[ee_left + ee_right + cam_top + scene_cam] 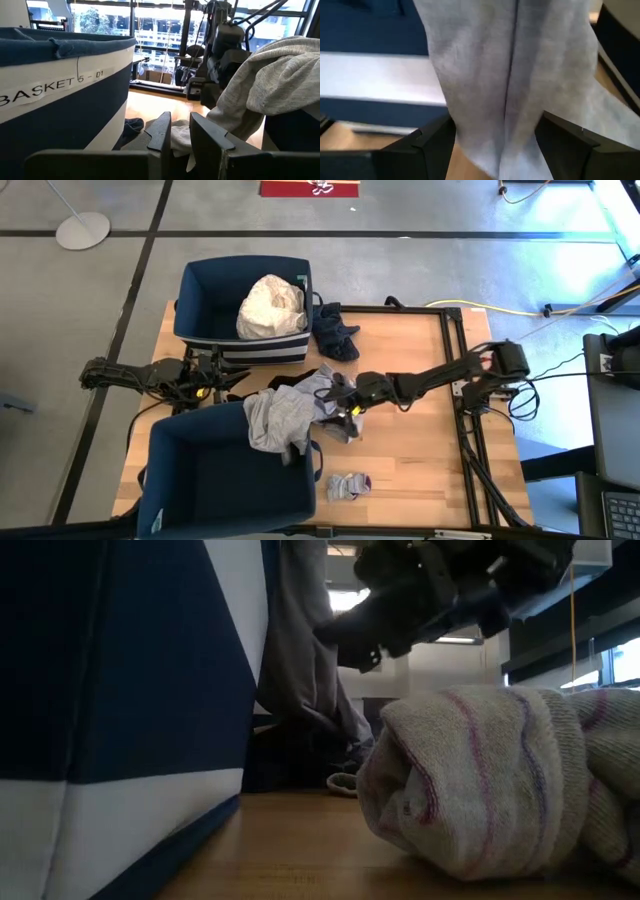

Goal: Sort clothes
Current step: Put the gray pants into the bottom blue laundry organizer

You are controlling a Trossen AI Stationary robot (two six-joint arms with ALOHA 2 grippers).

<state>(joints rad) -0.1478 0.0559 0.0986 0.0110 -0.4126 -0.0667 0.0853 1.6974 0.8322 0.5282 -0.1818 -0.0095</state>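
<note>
From above, the right end effector (pixel 345 402) sits at the middle of the surface (pixel 420 430), by a light grey garment (pixel 280 418) draped over the rim of the near bin (pixel 230 480). Part of the cloth hangs outside, so it could slide back onto the surface once let go. A cream garment (pixel 271 307) lies in the far bin (pixel 205 295), a dark garment (pixel 335 330) just beside that bin, and a sock bundle (pixel 348 485) near the front edge. The left end effector (pixel 225 377) waits between the two bins.

At surface level, the sock bundle (pixel 500 790) fills the foreground and grey cloth hangs down the bin wall (pixel 120 690) under the right end effector (pixel 430 590). A sideways move could drag the cloth off the rim.

The left wrist view shows its fingers (pixel 160 135) nearly together with a narrow gap and nothing plainly between them; the grey garment (pixel 270 85) hangs ahead, close enough to snag if this arm advances.

The right wrist view shows its fingers (pixel 570 145) spread wide either side of the hanging grey cloth (pixel 510 75). Whether they press it I cannot tell. A loose pinch would risk dropping it short of the bin.
</note>
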